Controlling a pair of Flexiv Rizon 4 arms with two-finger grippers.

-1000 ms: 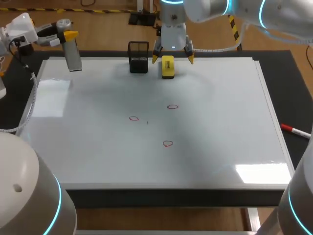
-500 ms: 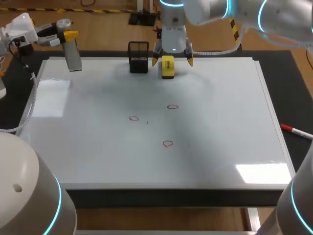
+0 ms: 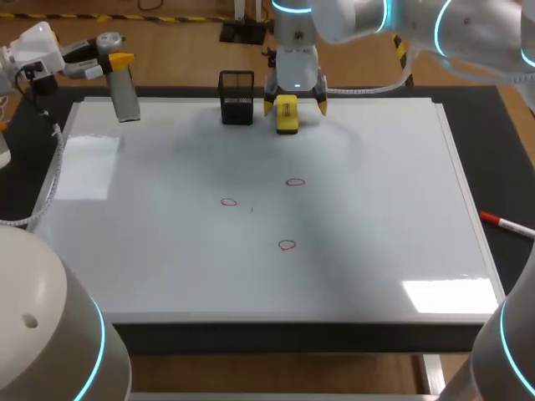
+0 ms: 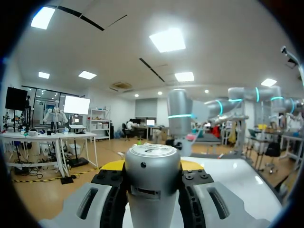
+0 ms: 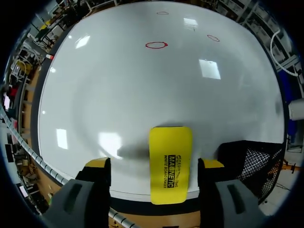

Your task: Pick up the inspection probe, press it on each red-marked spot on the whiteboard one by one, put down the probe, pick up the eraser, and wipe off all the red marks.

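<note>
At the right wrist, right tool (image 5: 154, 164) gapes clear of eraser (image 5: 170, 159); left tool (image 4: 152, 166) clamps probe (image 4: 152, 159).

The whiteboard (image 3: 376, 209) carries eraser (image 3: 287, 114), mesh holder (image 3: 236, 98), red marks (image 3: 287, 245).

Probe (image 4: 152, 180): lower end cut off by the frame edge. Mesh holder (image 5: 249, 161): far side lost in the black rim. Pen (image 3: 504, 223): one end cut off at the frame edge.

A silver-grey metal cylindrical probe (image 4: 152, 185) sits clamped between the left fingers (image 4: 111, 186). A yellow rectangular eraser (image 5: 171, 164) lies flat between the spread right fingers (image 5: 97, 165), untouched; three red rings (image 5: 156, 45) mark the glossy whiteboard (image 5: 118, 95) ahead.
</note>
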